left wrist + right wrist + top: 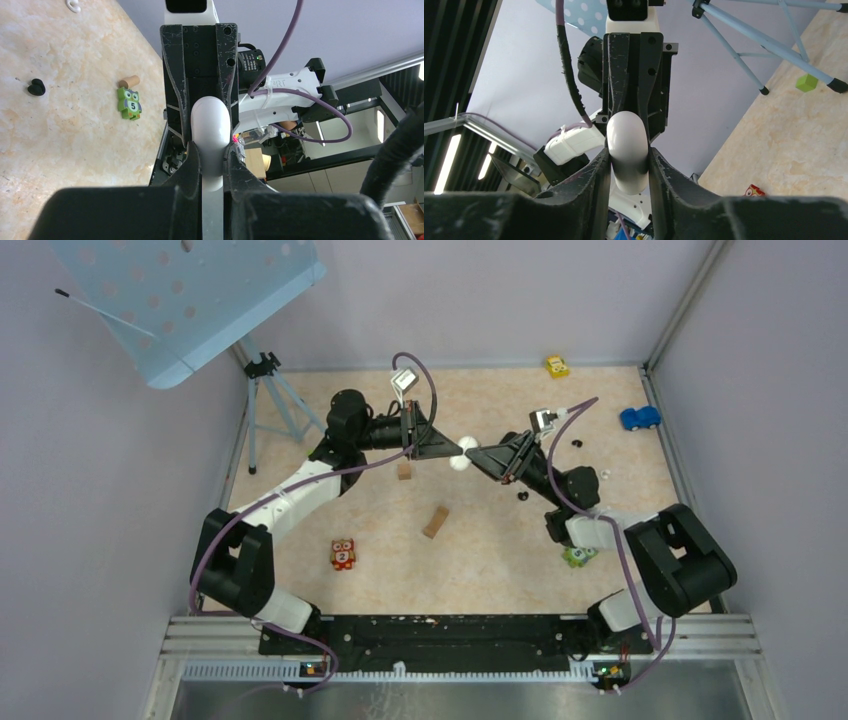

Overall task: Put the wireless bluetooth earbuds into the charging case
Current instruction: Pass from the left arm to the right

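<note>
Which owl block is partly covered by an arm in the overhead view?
The green owl block, tucked under the right arm. The red owl block lies fully in the open on the left.

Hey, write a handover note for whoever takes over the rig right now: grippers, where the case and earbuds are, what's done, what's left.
Left gripper: shut on the white rounded plastic charging case, held above the table.
Right gripper: closing on the same case from the opposite side.
Buds: a tiny black rounded earbud and a tiny white earbud lie on the beige table near the right arm; a second black earbud lies further back.
Done: case is off the table. Whether any bud sits inside cannot be seen.
Left: pick up the loose buds and seat them in the case.
</note>
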`<act>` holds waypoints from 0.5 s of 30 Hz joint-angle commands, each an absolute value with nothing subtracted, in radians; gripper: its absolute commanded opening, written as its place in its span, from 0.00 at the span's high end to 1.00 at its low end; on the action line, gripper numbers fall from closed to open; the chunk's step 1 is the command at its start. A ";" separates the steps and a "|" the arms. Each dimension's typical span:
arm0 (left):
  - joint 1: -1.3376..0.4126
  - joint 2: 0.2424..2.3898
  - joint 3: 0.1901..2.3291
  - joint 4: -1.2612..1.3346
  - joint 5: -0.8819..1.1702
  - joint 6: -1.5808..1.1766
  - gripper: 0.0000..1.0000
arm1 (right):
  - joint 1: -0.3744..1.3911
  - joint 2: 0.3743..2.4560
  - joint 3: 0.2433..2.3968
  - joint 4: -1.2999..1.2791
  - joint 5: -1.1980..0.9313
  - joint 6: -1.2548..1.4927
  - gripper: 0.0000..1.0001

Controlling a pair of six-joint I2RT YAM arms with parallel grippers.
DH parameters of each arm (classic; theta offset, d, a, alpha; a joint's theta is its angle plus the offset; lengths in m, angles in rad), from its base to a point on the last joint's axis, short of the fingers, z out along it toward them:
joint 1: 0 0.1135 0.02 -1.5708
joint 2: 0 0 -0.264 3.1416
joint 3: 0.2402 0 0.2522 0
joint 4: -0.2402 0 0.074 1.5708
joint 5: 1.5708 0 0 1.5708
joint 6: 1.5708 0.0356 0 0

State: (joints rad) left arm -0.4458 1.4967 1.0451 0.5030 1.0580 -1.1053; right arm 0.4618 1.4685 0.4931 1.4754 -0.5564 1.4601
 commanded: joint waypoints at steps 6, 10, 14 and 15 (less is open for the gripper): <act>-0.446 1.493 1.040 0.539 1.063 -1.091 1.00 | 0.460 1.485 0.516 1.594 -0.570 1.465 0.97; -0.440 1.501 1.113 0.397 1.088 -0.992 0.87 | 0.460 1.513 0.496 1.697 -0.575 1.507 1.00; -0.429 1.506 1.146 0.275 1.088 -0.912 0.67 | 0.460 1.505 0.488 1.722 -0.591 1.515 1.00; -0.427 1.506 1.144 0.261 1.090 -0.902 0.66 | 0.460 1.498 0.487 1.723 -0.593 1.513 1.00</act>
State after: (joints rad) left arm -0.4385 1.5036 1.0893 0.3470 1.0637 -1.0111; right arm 0.4618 1.5089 0.4915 1.4910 -0.5690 1.5017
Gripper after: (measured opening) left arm 0.327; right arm 0.268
